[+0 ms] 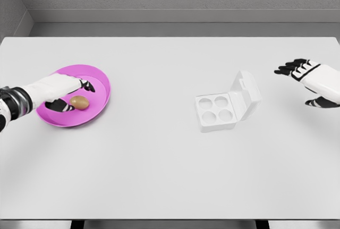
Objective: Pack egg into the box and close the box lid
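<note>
A brown egg lies in a magenta plate at the table's left. My left hand hovers over the plate with its fingers spread on either side of the egg, and I cannot tell whether they touch it. A white egg box with empty round cups sits right of centre, its lid standing open at the far right side. My right hand hangs at the right edge, fingers relaxed and holding nothing, well apart from the box.
The white table spans the view, with a grey wall behind its far edge. Bare tabletop lies between the plate and the box.
</note>
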You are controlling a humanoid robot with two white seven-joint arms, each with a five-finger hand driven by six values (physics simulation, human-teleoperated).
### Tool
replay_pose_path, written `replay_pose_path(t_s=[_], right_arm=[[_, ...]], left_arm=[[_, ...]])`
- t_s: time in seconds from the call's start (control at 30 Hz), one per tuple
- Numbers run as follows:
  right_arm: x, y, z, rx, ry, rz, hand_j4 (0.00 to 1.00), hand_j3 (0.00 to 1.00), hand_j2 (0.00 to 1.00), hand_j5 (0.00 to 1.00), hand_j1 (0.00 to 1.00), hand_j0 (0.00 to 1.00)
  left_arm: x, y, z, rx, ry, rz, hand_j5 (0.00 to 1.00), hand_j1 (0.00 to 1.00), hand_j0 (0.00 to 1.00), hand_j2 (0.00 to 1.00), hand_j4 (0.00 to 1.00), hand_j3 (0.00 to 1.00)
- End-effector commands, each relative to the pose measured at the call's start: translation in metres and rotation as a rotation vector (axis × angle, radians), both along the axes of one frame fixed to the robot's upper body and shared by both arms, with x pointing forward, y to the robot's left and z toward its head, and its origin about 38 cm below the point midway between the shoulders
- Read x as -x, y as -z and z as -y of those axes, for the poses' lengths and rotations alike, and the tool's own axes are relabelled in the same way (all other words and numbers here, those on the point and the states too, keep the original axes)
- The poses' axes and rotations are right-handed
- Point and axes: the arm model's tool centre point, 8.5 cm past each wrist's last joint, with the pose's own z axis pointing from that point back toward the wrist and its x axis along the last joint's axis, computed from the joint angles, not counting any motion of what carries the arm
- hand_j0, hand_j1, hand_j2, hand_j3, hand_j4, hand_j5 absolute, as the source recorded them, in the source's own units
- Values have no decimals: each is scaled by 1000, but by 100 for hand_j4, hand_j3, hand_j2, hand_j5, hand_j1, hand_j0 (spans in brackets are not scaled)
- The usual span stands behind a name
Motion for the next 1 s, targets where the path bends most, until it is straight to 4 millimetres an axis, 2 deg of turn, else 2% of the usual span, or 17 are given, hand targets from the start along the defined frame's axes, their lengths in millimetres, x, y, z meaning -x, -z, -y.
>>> replay_pose_path(t_s=[0.0, 0.33, 0.77, 0.97], right_arm=[[0, 2, 1, 12, 2, -22, 100, 100, 100, 100, 100, 100], [2, 22, -11, 56, -37, -71, 100, 100, 100, 100, 100, 100], [2, 27, -7, 68, -28, -86, 100, 100, 100, 100, 100, 100], [3, 26, -8, 70, -31, -85, 100, 100, 100, 100, 100, 100]], left_arm=[[0, 4, 2, -7, -5, -5, 76, 76, 76, 76, 76, 76], [-3, 22, 10, -14, -11, -25, 75, 75, 75, 75, 75, 75], [-10, 29, 0, -27, -51, -39, 74, 74, 74, 74, 74, 74], [-14, 31, 6, -13, -52, -36, 74, 74, 74, 74, 74, 74]])
